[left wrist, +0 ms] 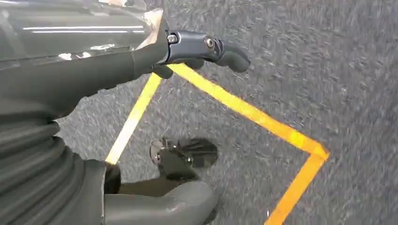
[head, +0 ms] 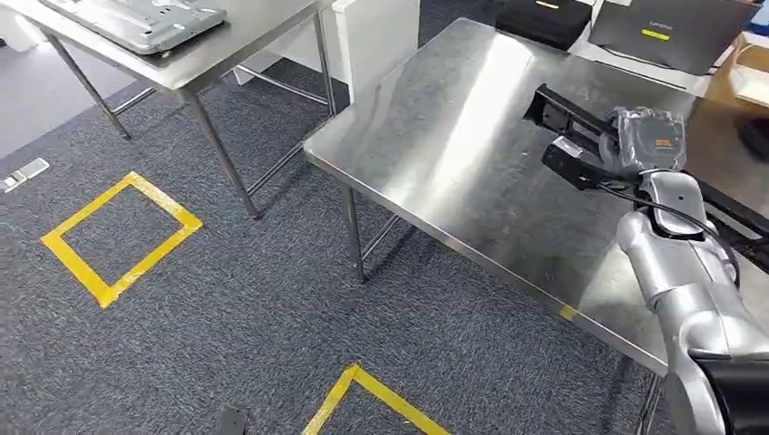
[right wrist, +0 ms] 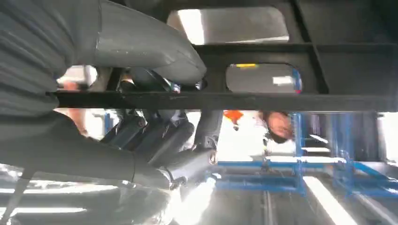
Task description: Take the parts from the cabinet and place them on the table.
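Light: bright and even from overhead in my head view.
Glare: white streak on table (head: 472, 136).
Blur: both my wrist views smeared; right wrist backlit.

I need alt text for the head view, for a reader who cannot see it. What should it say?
The robot's right hand holds a black metal frame part over a shiny steel table. A second steel table with a grey metal panel stands behind, on grey carpet marked with yellow tape squares.
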You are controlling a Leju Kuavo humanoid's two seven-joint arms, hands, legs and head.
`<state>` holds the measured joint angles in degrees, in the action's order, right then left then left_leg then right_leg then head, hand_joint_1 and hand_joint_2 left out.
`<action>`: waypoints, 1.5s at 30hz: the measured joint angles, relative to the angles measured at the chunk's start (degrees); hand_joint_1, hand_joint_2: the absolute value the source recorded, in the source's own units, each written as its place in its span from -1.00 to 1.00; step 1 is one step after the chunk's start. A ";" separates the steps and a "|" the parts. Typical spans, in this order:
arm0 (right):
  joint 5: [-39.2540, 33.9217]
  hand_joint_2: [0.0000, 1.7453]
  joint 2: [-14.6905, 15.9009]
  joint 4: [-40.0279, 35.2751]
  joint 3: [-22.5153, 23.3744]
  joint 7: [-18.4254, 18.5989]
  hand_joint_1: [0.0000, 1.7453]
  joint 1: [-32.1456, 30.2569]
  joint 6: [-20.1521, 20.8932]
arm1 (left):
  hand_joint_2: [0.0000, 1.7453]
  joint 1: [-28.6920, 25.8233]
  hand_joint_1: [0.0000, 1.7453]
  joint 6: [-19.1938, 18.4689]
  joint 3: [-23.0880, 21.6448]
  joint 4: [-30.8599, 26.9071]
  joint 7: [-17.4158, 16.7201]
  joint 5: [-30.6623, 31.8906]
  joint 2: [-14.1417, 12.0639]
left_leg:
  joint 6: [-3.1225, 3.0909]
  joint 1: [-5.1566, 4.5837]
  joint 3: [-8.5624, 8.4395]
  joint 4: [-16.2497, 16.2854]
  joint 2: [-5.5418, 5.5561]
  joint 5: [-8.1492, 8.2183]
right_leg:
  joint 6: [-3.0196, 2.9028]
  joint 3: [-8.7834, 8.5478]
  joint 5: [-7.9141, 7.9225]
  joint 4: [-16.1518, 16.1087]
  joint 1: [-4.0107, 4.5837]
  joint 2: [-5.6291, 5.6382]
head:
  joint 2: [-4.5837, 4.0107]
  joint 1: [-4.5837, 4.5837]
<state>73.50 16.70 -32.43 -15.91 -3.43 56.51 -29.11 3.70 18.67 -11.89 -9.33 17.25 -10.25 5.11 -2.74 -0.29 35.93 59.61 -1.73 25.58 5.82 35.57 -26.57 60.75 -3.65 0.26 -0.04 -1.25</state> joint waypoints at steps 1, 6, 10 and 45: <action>0.07 1.00 0.09 0.04 -0.02 0.00 0.98 -0.14 0.02 | 1.00 -0.14 -1.00 0.00 0.00 0.00 0.04 -0.02 0.13 | 0.12 0.29 0.00 0.38 -0.04 0.05 | -0.54 0.35 0.13 0.19 0.03 0.05 | 0.00 -0.24; 0.50 1.00 -0.52 0.31 -0.24 0.00 0.98 0.29 0.30 | 1.00 -0.14 -1.00 0.00 0.09 0.00 0.19 -0.31 -0.02 | 0.82 0.50 0.17 1.74 0.67 1.16 | -1.49 0.63 0.26 0.42 0.21 0.65 | 0.00 -0.50; 1.20 1.00 -0.81 0.33 -0.24 0.35 0.98 0.52 0.02 | 1.00 -0.10 -1.00 0.00 0.17 0.00 0.28 -0.46 0.13 | -3.20 0.32 -0.24 0.71 0.63 0.31 | -1.94 0.78 0.49 0.36 0.96 0.77 | 0.00 -0.96; 3.19 1.00 -1.75 0.33 -1.01 0.96 0.98 2.28 -0.42 | 1.00 -0.12 -1.00 -0.11 0.28 0.00 0.39 -0.61 0.61 | 0.35 -0.70 0.40 0.20 0.89 -0.38 | -0.98 0.26 1.95 -1.94 1.30 0.49 | 0.00 -0.87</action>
<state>76.70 14.95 -32.11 -16.92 -2.47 58.78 -29.53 3.59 18.56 -11.61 -9.33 17.64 -10.86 5.73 -2.38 -0.99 36.33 59.82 -0.84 25.20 4.84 35.83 -24.62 58.81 -2.35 0.75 -0.04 -2.12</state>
